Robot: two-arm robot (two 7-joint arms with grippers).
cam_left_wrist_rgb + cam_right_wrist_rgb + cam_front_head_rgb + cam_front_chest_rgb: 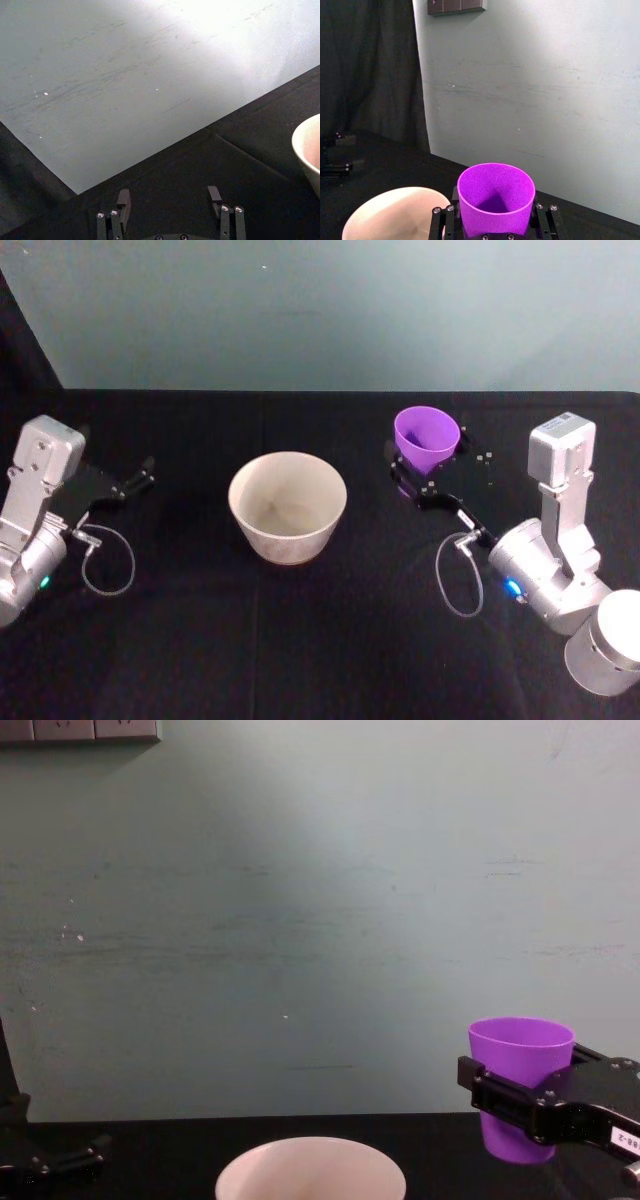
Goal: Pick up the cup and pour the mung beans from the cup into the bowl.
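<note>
The purple cup [427, 437] stands upright, lifted off the table to the right of the bowl [285, 532], with my right gripper [428, 458] shut on its lower wall. In the right wrist view the cup [496, 197] sits between the fingers [543, 220], and the bowl's rim [390, 212] shows beside and below it. The chest view shows the cup [520, 1070] held higher than the bowl's rim [310, 1170]. The mung beans are hidden; the cup's inside shows only purple. My left gripper [140, 478] rests open at the far left, away from the bowl.
Black cloth [320, 640] covers the table, which ends at a pale green wall [330, 310] behind. Loose cable loops hang by both wrists [455, 580]. The bowl's edge [307, 150] shows in the left wrist view past the open fingers [122, 200].
</note>
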